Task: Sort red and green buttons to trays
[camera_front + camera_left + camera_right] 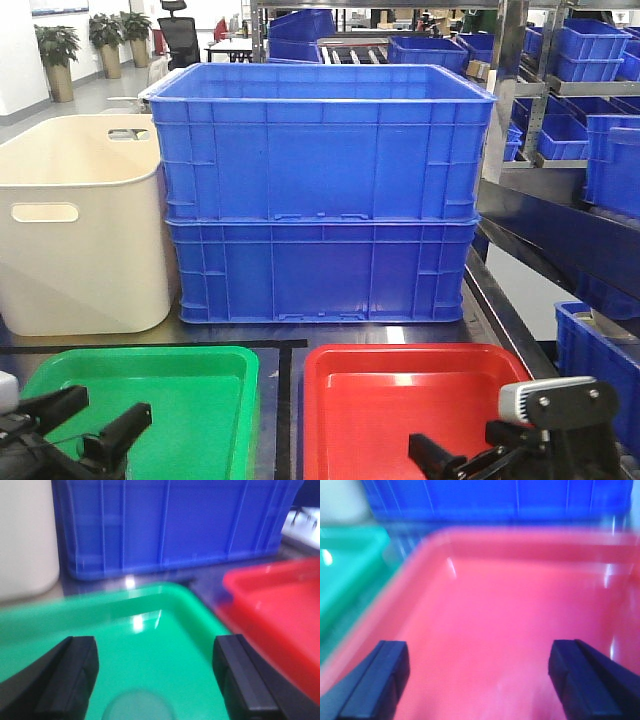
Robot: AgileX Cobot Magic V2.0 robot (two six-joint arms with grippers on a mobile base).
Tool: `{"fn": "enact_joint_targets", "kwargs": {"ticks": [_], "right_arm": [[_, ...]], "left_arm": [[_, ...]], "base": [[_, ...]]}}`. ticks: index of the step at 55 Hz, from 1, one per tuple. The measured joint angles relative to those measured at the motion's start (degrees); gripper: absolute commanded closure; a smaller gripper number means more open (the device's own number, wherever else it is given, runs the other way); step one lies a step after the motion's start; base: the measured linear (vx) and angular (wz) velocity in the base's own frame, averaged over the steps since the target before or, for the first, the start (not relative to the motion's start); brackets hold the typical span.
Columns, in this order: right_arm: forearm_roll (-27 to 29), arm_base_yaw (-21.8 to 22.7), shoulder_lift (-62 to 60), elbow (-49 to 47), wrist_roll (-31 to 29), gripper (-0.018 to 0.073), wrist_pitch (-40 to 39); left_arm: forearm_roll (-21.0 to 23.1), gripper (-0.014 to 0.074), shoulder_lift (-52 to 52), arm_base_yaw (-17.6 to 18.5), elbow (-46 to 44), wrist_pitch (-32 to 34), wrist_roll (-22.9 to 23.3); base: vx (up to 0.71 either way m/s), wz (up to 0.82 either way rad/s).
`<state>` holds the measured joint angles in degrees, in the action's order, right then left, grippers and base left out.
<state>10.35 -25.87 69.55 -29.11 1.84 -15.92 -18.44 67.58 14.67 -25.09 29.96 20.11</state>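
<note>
The green tray (150,400) lies at the front left and the red tray (400,400) at the front right, side by side. My left gripper (100,412) hangs open low over the green tray (150,630). A faint pale round patch (137,707) shows on that tray's floor; I cannot tell what it is. My right gripper (465,452) stands open over the red tray (495,605), holding nothing. The red button is out of view in every frame.
Two stacked deep blue crates (320,180) stand right behind the trays. A cream tub (80,230) with handle slots sits behind the green tray. Metal shelving with more blue bins (590,120) runs along the right side.
</note>
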Motion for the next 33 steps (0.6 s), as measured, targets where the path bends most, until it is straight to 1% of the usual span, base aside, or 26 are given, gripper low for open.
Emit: {"fn": "enact_joint_targets", "kwargs": {"ticks": [11, 16, 20, 25, 30, 33], "right_arm": [[0.00, 0.00, -10.43, 0.00, -1.42, 0.0024, 0.25], [0.00, 0.00, -16.04, 0.00, -1.84, 0.0043, 0.85], [0.00, 0.00, -20.41, 0.00, -1.84, 0.0056, 1.99], [0.00, 0.00, -23.71, 0.00, -1.84, 0.0070, 3.47], [0.00, 0.00, -25.39, 0.00, -1.84, 0.0083, 3.85], [0.00, 0.00, -25.78, 0.00, -1.84, 0.0090, 3.90]], "left_arm": [[-0.05, 0.0009, -11.17, 0.00, 0.00, -0.06, 0.00], [-0.05, 0.0009, -17.46, 0.00, 0.00, -1.39, 1.00], [-0.05, 0.0009, -23.36, 0.00, 0.00, -5.47, 2.02], [-0.05, 0.0009, -29.83, 0.00, 0.00, -12.35, 2.64], [0.01, 0.0009, -35.83, 0.00, 0.00, -19.06, 2.88], [0.01, 0.0009, -38.66, 0.00, 0.00, -21.26, 2.89]], "base": [[0.00, 0.00], [0.00, 0.00], [0.00, 0.00], [0.00, 0.00], [0.00, 0.00], [0.00, 0.00]]}}
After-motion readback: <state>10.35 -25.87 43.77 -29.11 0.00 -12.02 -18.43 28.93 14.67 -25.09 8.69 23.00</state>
